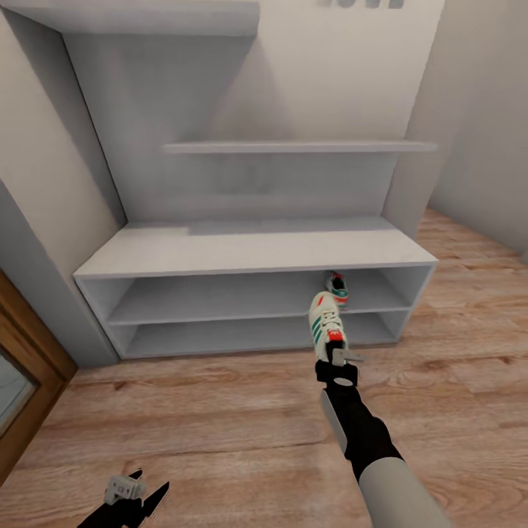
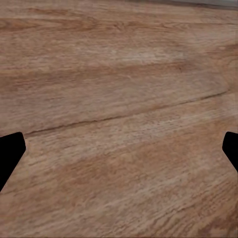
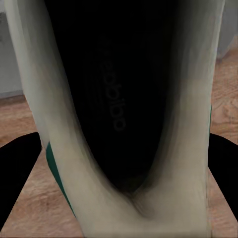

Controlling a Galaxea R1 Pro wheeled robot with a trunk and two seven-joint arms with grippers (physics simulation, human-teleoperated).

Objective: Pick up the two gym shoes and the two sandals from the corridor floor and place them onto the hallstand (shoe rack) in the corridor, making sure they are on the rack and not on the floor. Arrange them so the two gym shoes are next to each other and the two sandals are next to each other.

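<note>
The right gripper point(image 1: 338, 357) is clamped on the heel of a gym shoe point(image 1: 325, 323), held just in front of the hallstand point(image 1: 257, 253); its long axis runs near to far, toe toward the shelves. A second gym shoe point(image 1: 336, 288) sits on the upper shelf row just beyond. The left gripper point(image 1: 136, 493) hangs over the corridor floor point(image 1: 205, 418), jaws spread wide and empty

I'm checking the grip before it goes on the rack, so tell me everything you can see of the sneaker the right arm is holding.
The held gym shoe is cream-white with laces, teal-green side stripes and a red-orange mark near its heel end. The right gripper is shut on that heel end, toe pointing away toward the hallstand, in front of its shelf openings and off the floor. In the right wrist view its dark insole with faint lettering faces the camera, framed by the pale collar.
</note>
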